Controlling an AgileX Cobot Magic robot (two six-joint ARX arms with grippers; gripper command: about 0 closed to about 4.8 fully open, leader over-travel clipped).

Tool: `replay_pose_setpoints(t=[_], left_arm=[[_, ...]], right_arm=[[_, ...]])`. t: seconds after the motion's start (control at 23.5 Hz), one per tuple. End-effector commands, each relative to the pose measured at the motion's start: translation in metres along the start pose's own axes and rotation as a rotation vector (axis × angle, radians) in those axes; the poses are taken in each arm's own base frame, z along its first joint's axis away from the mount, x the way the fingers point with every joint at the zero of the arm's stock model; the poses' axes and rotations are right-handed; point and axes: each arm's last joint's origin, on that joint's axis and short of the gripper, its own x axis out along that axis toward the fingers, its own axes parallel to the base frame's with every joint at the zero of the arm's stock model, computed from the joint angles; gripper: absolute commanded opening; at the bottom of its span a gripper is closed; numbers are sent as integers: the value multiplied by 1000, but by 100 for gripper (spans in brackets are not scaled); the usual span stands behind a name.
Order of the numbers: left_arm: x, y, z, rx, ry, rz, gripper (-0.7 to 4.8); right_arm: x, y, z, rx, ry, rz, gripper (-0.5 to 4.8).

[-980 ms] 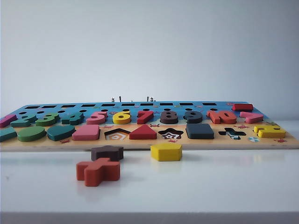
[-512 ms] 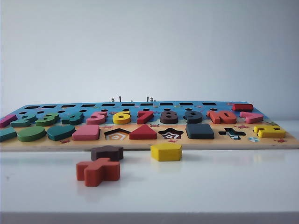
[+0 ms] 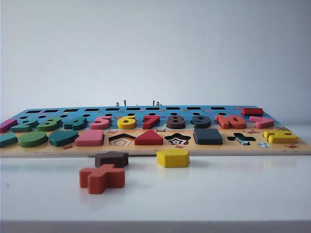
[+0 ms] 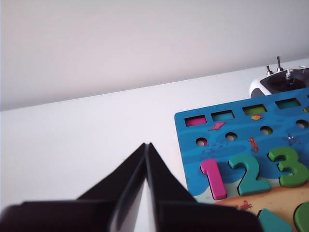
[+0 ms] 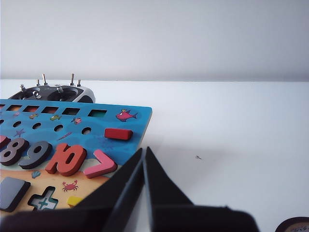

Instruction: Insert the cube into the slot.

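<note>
Evidently the task stands complete or nearly so. In the exterior view the cube (image 3: 208, 136), a flat dark square block, lies in the front row of the puzzle board (image 3: 155, 149), right of centre in the frame, between the star-shaped recess (image 3: 177, 139) and the cross-shaped recess (image 3: 241, 139). It covers the slot, of which no checkerboard base shows; whether the block sits fully flush cannot be told from this low angle. The right wrist view shows a corner of the same block (image 5: 10, 192) at the lower left of its frame, beside the cross recess (image 5: 43, 199). Neither arm appears in the exterior view. The left gripper (image 4: 146, 159), fingers pressed together and holding nothing, hangs over bare table beside the board's numeral end (image 4: 241, 159). The right gripper (image 5: 144, 164), likewise pressed together and empty, sits just off the opposite board edge. Three loose pieces rest on the table in front of the board: a yellow pentagon (image 3: 173, 158), a brown star (image 3: 111, 158) and an orange cross (image 3: 102, 178). As judged, nothing remains beyond confirming the seating
</note>
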Motion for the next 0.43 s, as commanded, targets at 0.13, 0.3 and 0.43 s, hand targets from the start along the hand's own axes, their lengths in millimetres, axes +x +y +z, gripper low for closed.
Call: replay_pose_setpoints(t=[0.13,0.3,0.43], left_arm=[[0,0,3,-5,-21,-1,20],[0,0,2,-4,-16,-1,20],[0,0,3,-4,-17,-1,20]], right_arm=[[0,0,1,-7,-12,6,-3],[0,0,1,-7,-12,6,-3],[0,0,1,-7,-12,6,-3]])
